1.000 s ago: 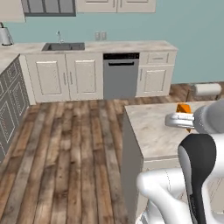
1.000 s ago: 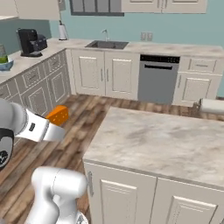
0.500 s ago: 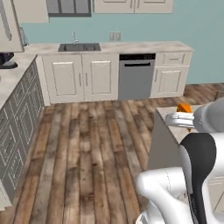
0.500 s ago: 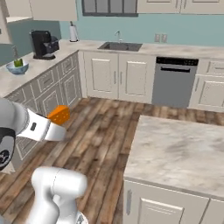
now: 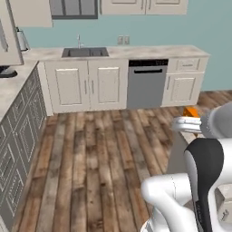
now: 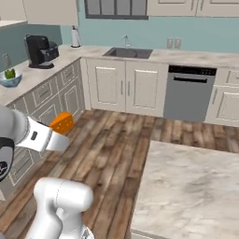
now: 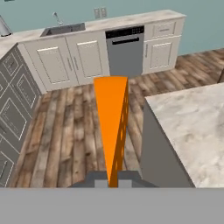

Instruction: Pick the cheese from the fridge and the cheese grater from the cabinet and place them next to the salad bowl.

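My gripper (image 7: 111,180) is shut on the cheese (image 7: 111,126), a bright orange wedge that points away from the hand over the wooden floor. From the left base view the cheese (image 5: 191,111) sits at the tip of the gripper (image 5: 185,124), held out at mid-height. The right base view has the cheese (image 6: 62,123) and the gripper (image 6: 57,136) at the left. The salad bowl (image 6: 10,77), light blue with green leaves, stands on the grey-fronted counter at the far left. The fridge and the cheese grater are out of view.
A marble-topped island (image 6: 196,182) lies to my right, its corner close under the hand (image 7: 192,127). Along the back wall run a sink (image 5: 84,52) and a dishwasher (image 5: 146,84). A black coffee machine (image 6: 41,50) stands on the left counter. Wooden floor (image 5: 99,154) lies ahead.
The whole scene has slid to the right in both base views, so the base has turned left; the island has moved toward the right edge. The cheese stays gripped.
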Tool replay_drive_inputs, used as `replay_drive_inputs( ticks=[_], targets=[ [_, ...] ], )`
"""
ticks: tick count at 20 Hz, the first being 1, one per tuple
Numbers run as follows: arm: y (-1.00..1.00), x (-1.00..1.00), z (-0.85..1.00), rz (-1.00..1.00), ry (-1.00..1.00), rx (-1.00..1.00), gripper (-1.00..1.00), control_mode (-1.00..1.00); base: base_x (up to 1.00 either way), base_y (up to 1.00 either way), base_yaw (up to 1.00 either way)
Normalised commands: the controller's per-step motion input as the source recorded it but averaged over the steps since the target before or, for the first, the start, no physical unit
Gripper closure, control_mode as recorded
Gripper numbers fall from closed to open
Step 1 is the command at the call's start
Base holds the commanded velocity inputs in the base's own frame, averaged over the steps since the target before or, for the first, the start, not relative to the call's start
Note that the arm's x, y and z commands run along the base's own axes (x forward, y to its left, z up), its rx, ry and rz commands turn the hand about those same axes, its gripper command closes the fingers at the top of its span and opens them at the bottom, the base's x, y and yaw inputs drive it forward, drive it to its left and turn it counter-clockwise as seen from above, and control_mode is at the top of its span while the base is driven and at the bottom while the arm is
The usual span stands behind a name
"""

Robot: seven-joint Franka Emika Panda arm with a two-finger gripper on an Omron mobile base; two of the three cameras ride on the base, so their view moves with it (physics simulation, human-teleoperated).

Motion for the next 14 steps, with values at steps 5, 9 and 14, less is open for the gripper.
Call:
replay_drive_inputs(
  ticks=[5, 9, 14],
  targets=[
    [0.0, 0.0, 0.0, 0.0, 0.0, 0.0, 1.0, 1.0, 0.89, 0.26, 0.0],
    [0.0, 0.0, 0.0, 0.0, 0.0, 0.0, 1.0, 1.0, 0.94, 0.31, 0.0],
    [0.0, 0.0, 0.0, 0.0, 0.0, 0.0, 1.0, 1.0, 1.0, 0.1, 0.0]
  ],
)
